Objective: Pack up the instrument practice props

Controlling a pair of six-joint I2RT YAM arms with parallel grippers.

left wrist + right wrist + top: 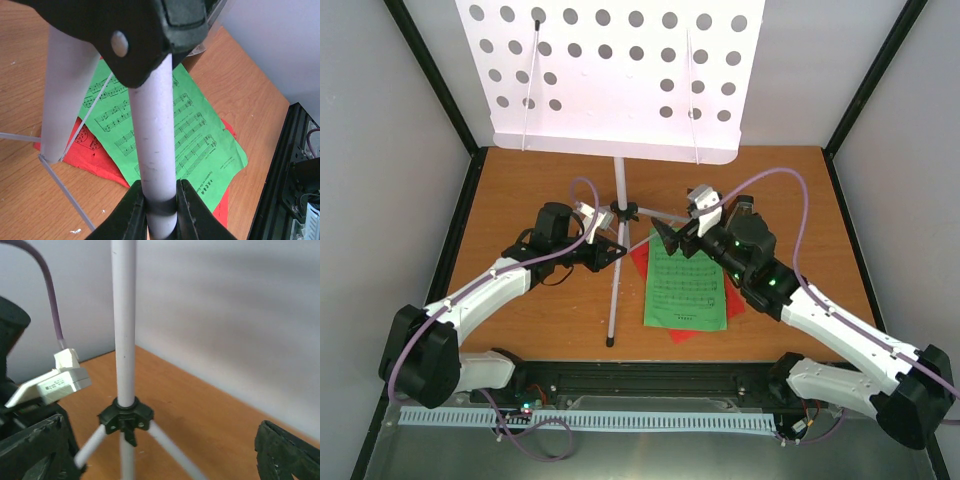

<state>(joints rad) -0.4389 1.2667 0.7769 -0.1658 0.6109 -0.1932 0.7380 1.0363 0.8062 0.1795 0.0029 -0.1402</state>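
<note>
The music stand has a pale perforated desk [610, 70] on a white pole [618, 185], with a black hub [623, 212] and thin tripod legs. My left gripper [608, 250] is shut on the stand's front leg just below the hub. In the left wrist view the white leg [155, 140] is clamped by my left gripper [161, 210]. The green sheet [685, 290] lies on the red sheet [680, 333]. My right gripper [678, 238] is open and empty, right of the hub and facing the pole [123, 340]. No metronome is in view.
Grey walls with black frame posts close in the wooden table [520, 190] at the back and sides. A black rail [650, 378] runs along the near edge. The left wrist camera [50, 382] and its purple cable sit close to the pole.
</note>
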